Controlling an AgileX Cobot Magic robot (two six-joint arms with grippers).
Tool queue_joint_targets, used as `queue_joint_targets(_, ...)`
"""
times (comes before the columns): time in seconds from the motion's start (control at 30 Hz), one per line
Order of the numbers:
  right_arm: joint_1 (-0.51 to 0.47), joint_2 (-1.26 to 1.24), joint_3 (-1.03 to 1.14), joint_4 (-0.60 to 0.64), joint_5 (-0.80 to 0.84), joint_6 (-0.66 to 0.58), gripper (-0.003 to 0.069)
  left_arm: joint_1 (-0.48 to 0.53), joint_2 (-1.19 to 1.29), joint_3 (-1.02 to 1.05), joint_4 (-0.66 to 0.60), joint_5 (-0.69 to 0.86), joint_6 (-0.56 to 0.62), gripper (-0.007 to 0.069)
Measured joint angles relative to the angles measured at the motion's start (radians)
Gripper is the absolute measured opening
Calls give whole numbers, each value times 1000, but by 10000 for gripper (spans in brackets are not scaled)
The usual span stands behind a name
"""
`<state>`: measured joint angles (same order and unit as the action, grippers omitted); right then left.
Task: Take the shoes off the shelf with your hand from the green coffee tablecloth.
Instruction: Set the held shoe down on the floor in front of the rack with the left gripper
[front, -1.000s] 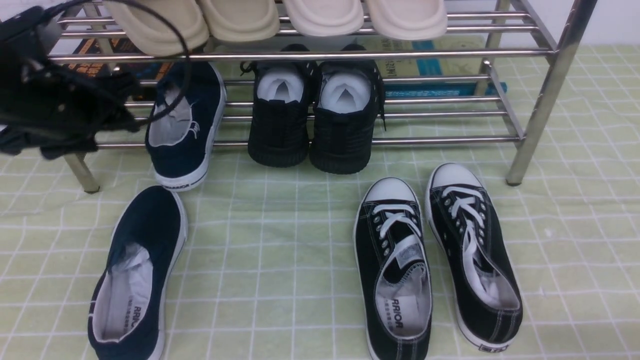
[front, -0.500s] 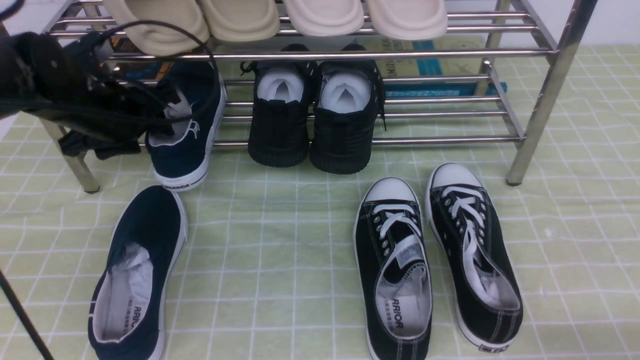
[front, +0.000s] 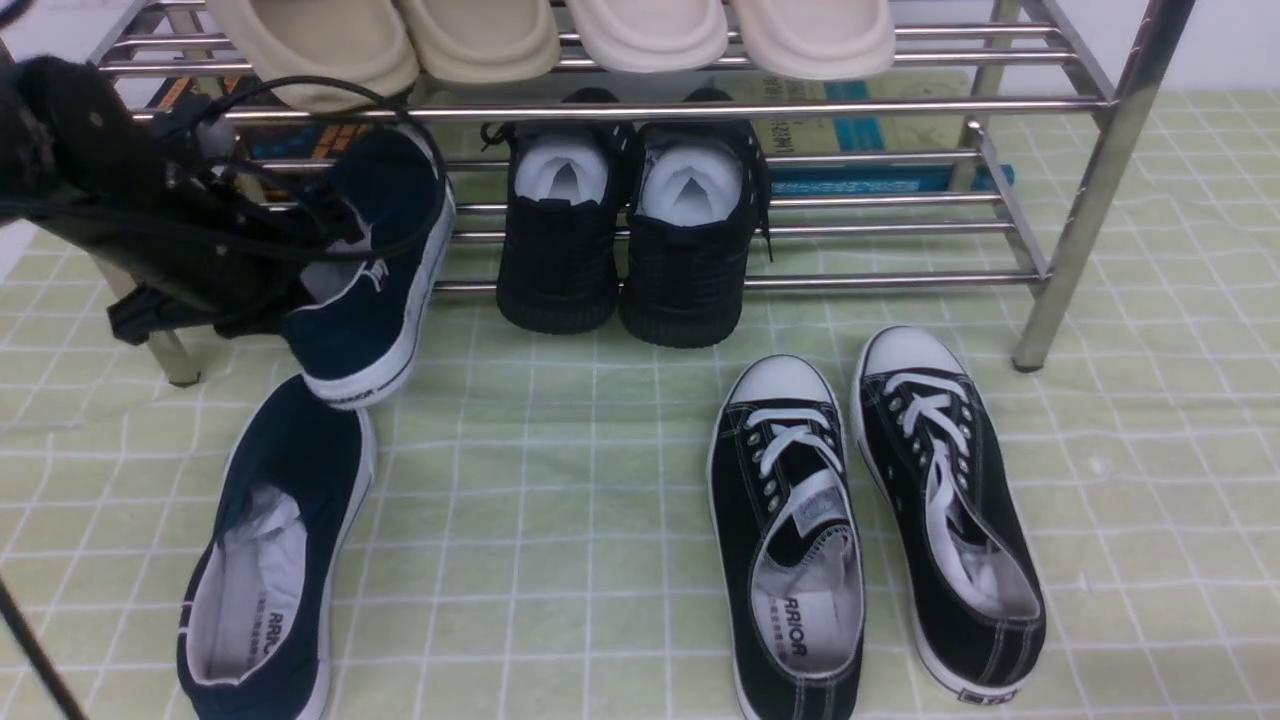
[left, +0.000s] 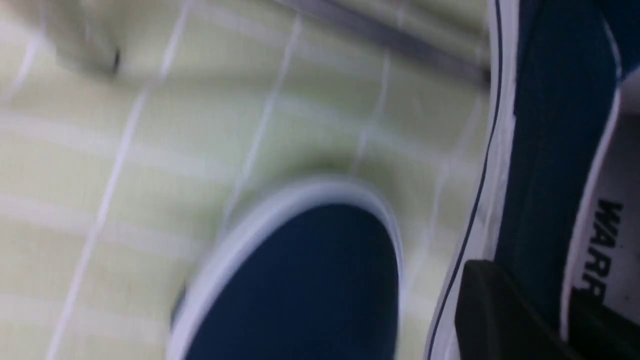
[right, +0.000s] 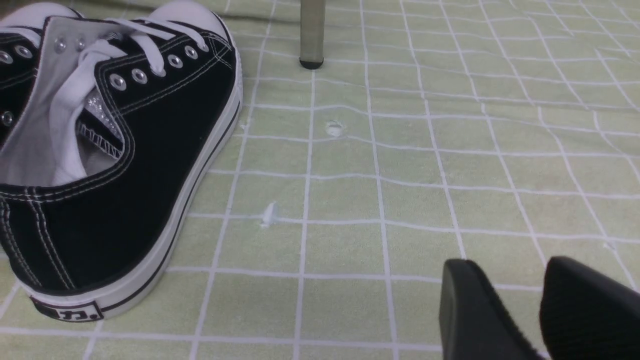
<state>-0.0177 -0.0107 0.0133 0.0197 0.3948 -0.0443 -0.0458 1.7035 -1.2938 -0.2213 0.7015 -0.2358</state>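
A navy slip-on shoe (front: 385, 290) lies tilted at the left of the chrome shelf's (front: 700, 108) lower tier, its heel hanging out over the front rail. My left gripper (front: 325, 240) is shut on that shoe's side wall. In the left wrist view, one finger is outside and one inside the shoe (left: 550, 125), with the gripper (left: 555, 320) at its collar. The other navy shoe (front: 270, 540) (left: 300, 280) lies on the green tablecloth (front: 560, 450), its toe just below the held shoe's heel. My right gripper (right: 520, 300) hovers open over bare cloth.
A black knit pair (front: 620, 250) sits mid lower tier, and beige slippers (front: 550, 35) sit on the top tier. Black lace-up sneakers (front: 870, 520) (right: 100, 150) lie on the cloth at front right. The shelf's right leg (front: 1080, 230) (right: 311, 35) stands beside them. Books (front: 860, 130) lie behind the shelf.
My left gripper moved right from beside the shelf to the navy shoe and shut on its side wall. The shoe has tilted and shifted slightly outward at the heel.
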Motion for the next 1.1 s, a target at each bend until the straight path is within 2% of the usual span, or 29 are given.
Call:
queue_joint_targets(0.23, 0, 0, 0, 0, 0, 0, 237, -60, -116, 0, 8, 219, 1, 25)
queue_joint_targets(0.27, 0, 0, 0, 0, 0, 0, 237, -108, -139, 0, 21, 256, -12, 25)
queue_joint_targets(0.37, 0, 0, 0, 0, 0, 0, 237, -161, -149, 0, 46, 278, -54, 25)
queue_joint_targets(0.5, 0, 0, 0, 0, 0, 0, 237, -301, -150, 0, 197, 312, -216, 25)
queue_joint_targets(0.53, 0, 0, 0, 0, 0, 0, 237, -306, -150, 0, 205, 317, -230, 25)
queue_joint_targets(0.63, 0, 0, 0, 0, 0, 0, 237, -383, -152, 0, 348, 378, -345, 25)
queue_joint_targets(0.77, 0, 0, 0, 0, 0, 0, 237, -428, -159, 0, 428, 448, -419, 25)
queue_joint_targets(0.93, 0, 0, 0, 0, 0, 0, 237, -459, -162, 6, 437, 472, -444, 25)
queue_joint_targets(1.1, 0, 0, 0, 0, 0, 0, 237, -498, -169, 104, 448, 387, -537, 25)
